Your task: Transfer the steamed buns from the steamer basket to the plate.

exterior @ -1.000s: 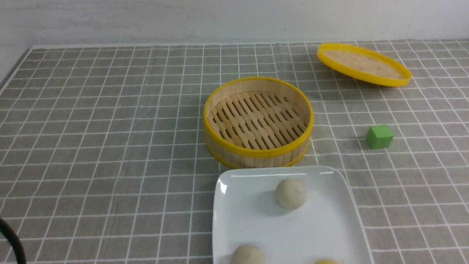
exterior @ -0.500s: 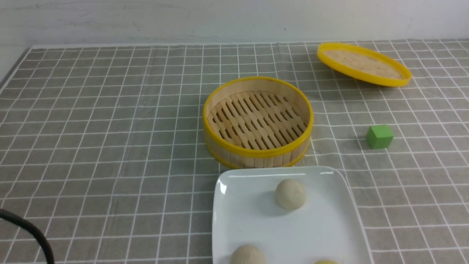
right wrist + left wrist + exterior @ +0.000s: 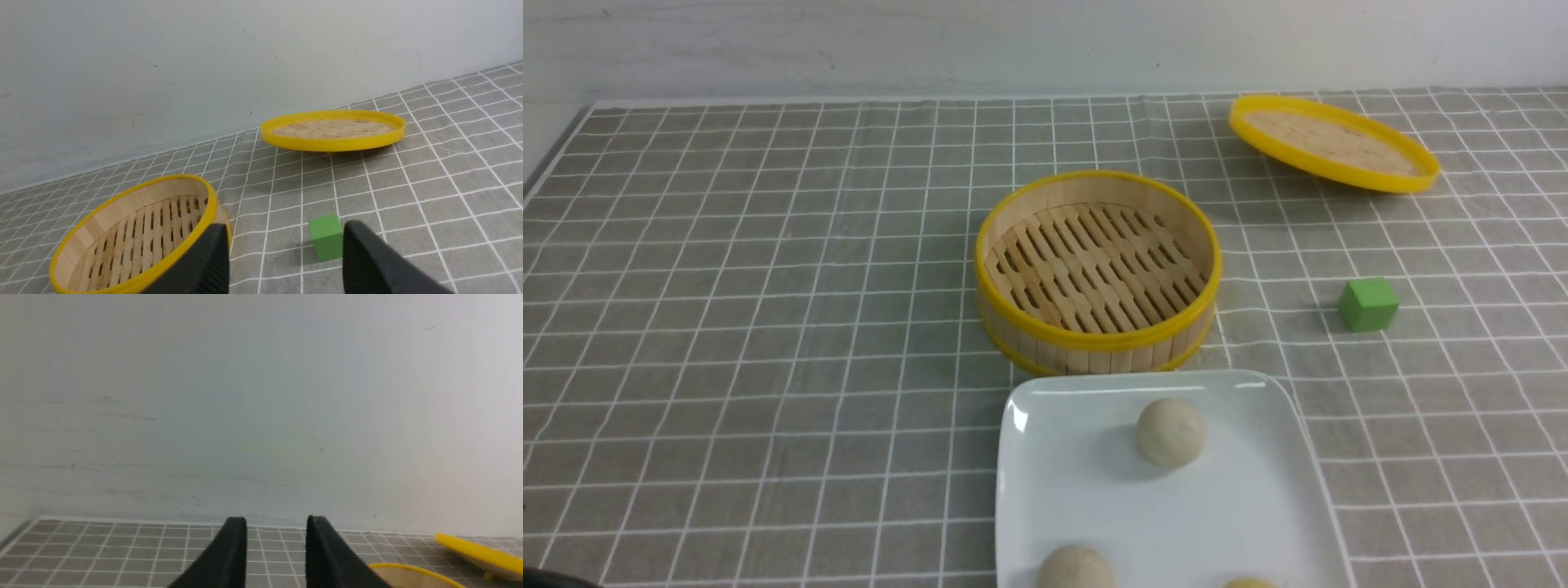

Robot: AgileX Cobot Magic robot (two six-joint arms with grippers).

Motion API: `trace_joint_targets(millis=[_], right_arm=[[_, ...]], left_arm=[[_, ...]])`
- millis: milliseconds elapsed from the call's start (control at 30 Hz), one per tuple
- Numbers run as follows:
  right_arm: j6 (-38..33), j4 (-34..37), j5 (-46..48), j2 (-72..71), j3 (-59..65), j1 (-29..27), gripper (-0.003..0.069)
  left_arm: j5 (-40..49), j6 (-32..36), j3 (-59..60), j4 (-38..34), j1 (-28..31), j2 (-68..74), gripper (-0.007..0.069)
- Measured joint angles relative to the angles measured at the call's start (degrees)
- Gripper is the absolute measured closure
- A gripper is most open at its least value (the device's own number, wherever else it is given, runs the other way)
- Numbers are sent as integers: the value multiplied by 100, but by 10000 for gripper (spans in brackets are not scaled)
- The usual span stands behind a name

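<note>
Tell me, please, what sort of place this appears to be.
Probably a staged tabletop test bench, not a kitchen: grey checked cloth, bare white wall, a green cube near the steamer basket.

No legible text or labels anywhere

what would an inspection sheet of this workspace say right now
surface: grey checked tablecloth, flat
job's things: round bamboo steamer basket with yellow rims, empty; cream round bun, second cream bun and pale yellow bun all on glossy white square plate
clutter: small green cube; tilted yellow-rimmed woven lid
grippers: left gripper open, empty; right gripper open, empty
cables: dark sliver at front view's lower corner, unclear
surroundings: plain pale wall
</note>
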Motion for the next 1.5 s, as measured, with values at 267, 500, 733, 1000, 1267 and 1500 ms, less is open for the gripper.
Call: trace_joint_targets(millis=[267, 500, 733, 1000, 1267, 1500], right_arm=[[14, 2, 0, 0, 0, 0, 325], [17, 2, 0, 0, 0, 0, 387], [17, 2, 0, 0, 0, 0, 441], [17, 6, 0, 0, 0, 0, 440], [17, 6, 0, 0, 0, 0, 435], [17, 6, 0, 0, 0, 0, 424]], left_arm=[[27, -1318, 0, 95, 0, 0, 385], [355, -1389, 0, 97, 0, 0, 385], [573, -931, -14, -1486, 0, 0, 385], [548, 137, -26, -4336, 0, 0, 385], [232, 482, -26, -4903, 0, 0, 384], [1, 718, -26, -4097, 0, 0, 384]])
